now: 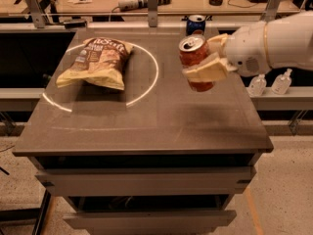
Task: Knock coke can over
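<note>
The white arm [274,43] reaches in over the right edge of the desk [146,124], roughly level, its forearm pointing toward the left edge. The gripper [200,57] sits over the right half of the desk, its cream fingers [208,68] clamped on the coke can [190,53], one in front and one behind. The can tilts, its silver top leaning toward the left edge; its base is clear of the desk. A blue Pepsi can [196,23] stands upright at the far edge, just behind. A chip bag [95,62] lies flat toward the far left corner, inside a white ring [151,82].
</note>
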Available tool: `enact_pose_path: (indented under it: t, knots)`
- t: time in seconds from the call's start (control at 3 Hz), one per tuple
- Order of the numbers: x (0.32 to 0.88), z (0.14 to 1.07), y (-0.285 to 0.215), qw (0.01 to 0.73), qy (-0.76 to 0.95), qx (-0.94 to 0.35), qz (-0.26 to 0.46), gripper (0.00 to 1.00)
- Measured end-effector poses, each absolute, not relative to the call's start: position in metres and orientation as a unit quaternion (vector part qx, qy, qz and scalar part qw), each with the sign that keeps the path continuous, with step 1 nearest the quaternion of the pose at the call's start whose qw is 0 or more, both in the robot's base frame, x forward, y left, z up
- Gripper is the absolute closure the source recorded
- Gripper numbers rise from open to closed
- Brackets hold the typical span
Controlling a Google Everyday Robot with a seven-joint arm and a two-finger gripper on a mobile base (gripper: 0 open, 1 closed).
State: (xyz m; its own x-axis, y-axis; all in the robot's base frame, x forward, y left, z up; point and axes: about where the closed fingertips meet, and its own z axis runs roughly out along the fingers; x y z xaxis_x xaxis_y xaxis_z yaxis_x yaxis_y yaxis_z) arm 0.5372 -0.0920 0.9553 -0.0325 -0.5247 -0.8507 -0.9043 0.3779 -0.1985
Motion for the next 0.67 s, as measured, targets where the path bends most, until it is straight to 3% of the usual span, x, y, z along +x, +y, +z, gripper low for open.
enact_pose_path:
  t: [0.67]
  knots:
    - [0.515,0.96,-0.035,0.309,0.715,-0.612,0.135,1.0]
